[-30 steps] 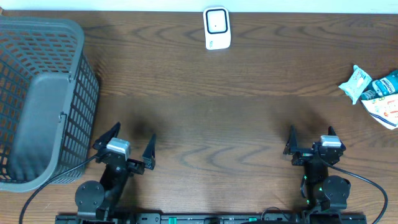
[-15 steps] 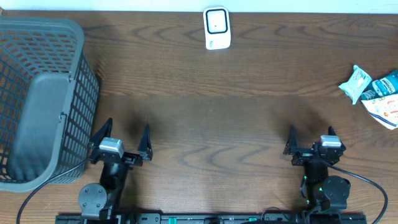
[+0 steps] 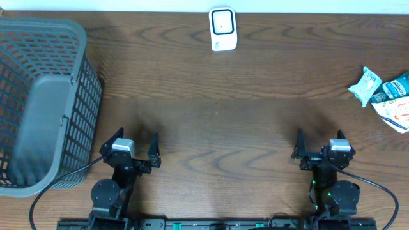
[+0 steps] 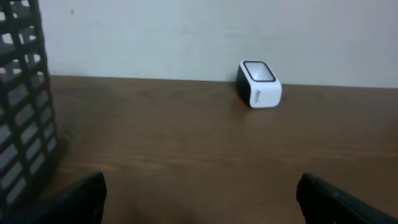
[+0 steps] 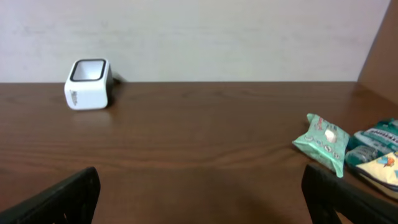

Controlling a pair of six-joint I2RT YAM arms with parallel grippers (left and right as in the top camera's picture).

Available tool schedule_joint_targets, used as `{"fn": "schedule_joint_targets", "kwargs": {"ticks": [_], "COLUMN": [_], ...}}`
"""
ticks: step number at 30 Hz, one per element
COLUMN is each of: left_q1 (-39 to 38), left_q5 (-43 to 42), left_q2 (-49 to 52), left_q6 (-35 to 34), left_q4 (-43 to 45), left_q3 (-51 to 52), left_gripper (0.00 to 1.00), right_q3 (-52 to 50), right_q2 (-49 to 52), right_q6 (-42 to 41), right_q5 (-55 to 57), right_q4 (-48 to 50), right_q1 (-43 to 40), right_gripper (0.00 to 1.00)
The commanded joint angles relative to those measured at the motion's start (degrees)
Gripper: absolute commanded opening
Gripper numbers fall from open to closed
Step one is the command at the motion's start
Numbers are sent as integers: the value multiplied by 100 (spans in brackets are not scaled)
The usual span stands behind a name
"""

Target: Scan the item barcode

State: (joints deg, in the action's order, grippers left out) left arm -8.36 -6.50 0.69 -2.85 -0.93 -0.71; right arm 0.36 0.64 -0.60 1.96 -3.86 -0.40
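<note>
A white barcode scanner (image 3: 223, 29) stands at the far middle edge of the table; it also shows in the left wrist view (image 4: 259, 84) and the right wrist view (image 5: 88, 84). At the far right lie the items: a green packet (image 3: 365, 85) (image 5: 323, 142), a blue packet (image 3: 391, 89) (image 5: 373, 140) and a white packet (image 3: 396, 115). My left gripper (image 3: 135, 140) (image 4: 200, 199) is open near the front left, with nothing between its fingers. At the front right, my right gripper (image 3: 319, 139) (image 5: 200, 193) is open and empty too, well short of the packets.
A large grey mesh basket (image 3: 89, 96) fills the left side, close beside the left arm, and its wall shows in the left wrist view (image 4: 25, 93). A pale wall runs behind the table's far edge.
The left gripper swung a little left, then back right and straightened, staying open. The right arm and the packets have not moved.
</note>
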Motion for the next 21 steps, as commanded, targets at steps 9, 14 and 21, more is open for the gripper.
{"fn": "schedule_joint_targets", "kwargs": {"ticks": [9, 14, 21], "left_q1": [-9, -9, -2], "left_q5": [-7, -33, -31], "left_q2": [-59, 203, -72], "left_q6": [-24, -26, -24], "left_q4": [-286, -282, -278], "left_q3": [48, 48, 48], "left_gripper": [98, 98, 98], "right_q3": [-4, -4, -4], "right_q2": [-26, -26, -26], "right_q6": [66, 66, 66], "right_q5": [26, 26, 28], "right_q4": [-26, -26, -26], "right_q1": [11, 11, 11], "right_gripper": [99, 99, 99]}}
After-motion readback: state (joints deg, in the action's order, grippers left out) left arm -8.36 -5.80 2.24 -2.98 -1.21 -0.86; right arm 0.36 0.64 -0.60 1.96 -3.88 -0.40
